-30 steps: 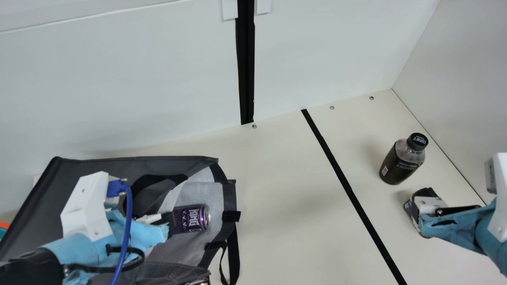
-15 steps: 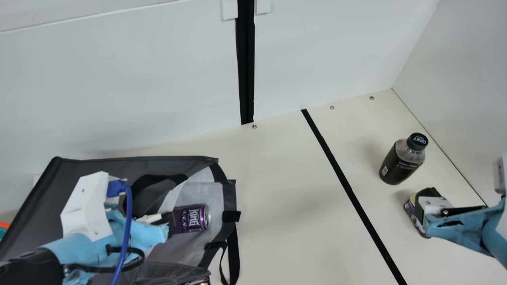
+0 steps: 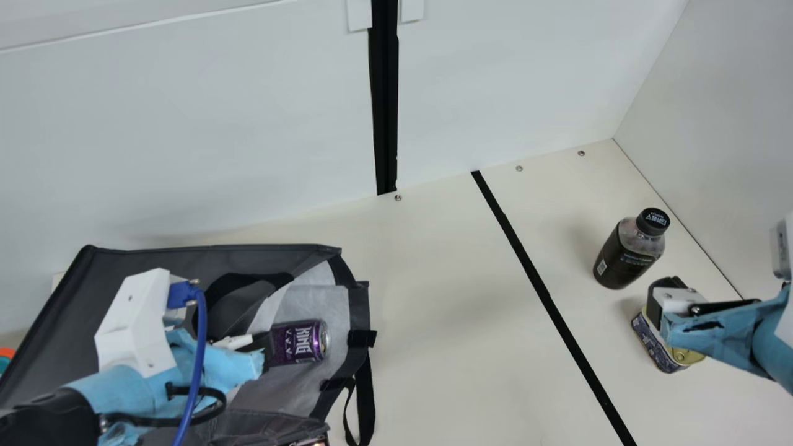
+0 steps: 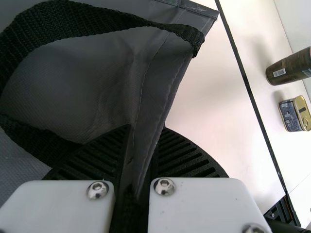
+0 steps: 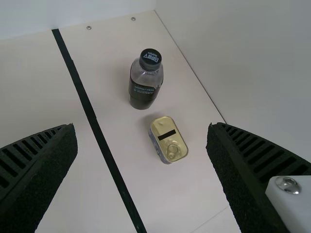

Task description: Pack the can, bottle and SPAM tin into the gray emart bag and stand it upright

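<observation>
While one bottle (image 3: 626, 257) stands, one can (image 3: 300, 342) (purple) lies.

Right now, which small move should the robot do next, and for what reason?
Probably lower the right gripper toward the SPAM tin: the tin shows between its open fingers in the right wrist view. The tin is on the table, while the left gripper pinches the bag.

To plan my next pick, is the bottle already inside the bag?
No, the bottle stands upright on the table near the SPAM tin, well away from the bag.
</observation>
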### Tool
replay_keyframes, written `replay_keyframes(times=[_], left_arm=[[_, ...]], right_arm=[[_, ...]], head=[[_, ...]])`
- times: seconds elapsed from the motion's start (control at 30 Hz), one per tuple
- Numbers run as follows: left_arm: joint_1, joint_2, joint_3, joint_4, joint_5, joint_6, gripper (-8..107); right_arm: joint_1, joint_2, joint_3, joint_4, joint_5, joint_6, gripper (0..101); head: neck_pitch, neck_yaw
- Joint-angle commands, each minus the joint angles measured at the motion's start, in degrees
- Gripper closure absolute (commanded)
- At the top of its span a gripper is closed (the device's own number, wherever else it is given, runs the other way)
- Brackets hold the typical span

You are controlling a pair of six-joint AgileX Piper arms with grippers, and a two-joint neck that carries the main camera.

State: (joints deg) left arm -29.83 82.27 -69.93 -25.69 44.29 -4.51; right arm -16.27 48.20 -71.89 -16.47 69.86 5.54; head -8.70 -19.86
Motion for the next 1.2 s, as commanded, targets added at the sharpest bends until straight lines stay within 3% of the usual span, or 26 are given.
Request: replay_keyframes(times=[0.0,0.43,1.17], left_arm=[[0.0,0.0,0.0,0.0,0.0,0.0,107],[0.0,0.0,0.0,0.0,0.0,0.0,107],[0.0,0.0,0.0,0.0,0.0,0.0,107]], right_arm=[[0.11,0.72,-0.52,-0.07,0.04,0.35,6],[0.74,6.75,-4.13,-0.3,0.04,1.72,6],[-10.14,18.03,-5.13,7.96,-8.52,-6.35,6]], head=[[-1.3,-0.14],[-1.3,-0.14],[-1.3,-0.14]])
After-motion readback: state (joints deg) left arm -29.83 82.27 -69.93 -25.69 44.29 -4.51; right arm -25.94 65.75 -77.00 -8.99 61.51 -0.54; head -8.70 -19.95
